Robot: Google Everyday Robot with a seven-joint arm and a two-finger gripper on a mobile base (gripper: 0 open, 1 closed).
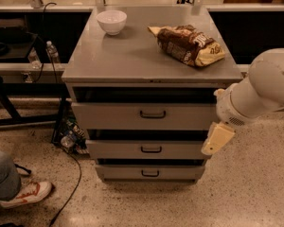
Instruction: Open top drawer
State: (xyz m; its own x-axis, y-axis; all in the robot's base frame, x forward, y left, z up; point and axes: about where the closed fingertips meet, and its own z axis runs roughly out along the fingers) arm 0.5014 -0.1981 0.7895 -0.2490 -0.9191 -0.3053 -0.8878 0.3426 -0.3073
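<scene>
The grey cabinet (132, 60) has three drawers stacked in front. The top drawer (109, 116) has the tallest, widest front and a small black loop handle (153, 114) at its centre, with a dark gap above the front. The two shorter drawers (113, 150) sit below it. My gripper (217, 138), cream-coloured on a white arm (260, 91), hangs at the cabinet's right front corner, level with the gap between the top and middle drawers. It is to the right of the handle and does not touch it.
A white bowl (111, 21) and a brown snack bag (187, 44) lie on the cabinet top. A person's leg and orange-white shoe (26, 194) are at the lower left. A cable (71, 183) and bottles (68, 138) lie on the floor left of the cabinet.
</scene>
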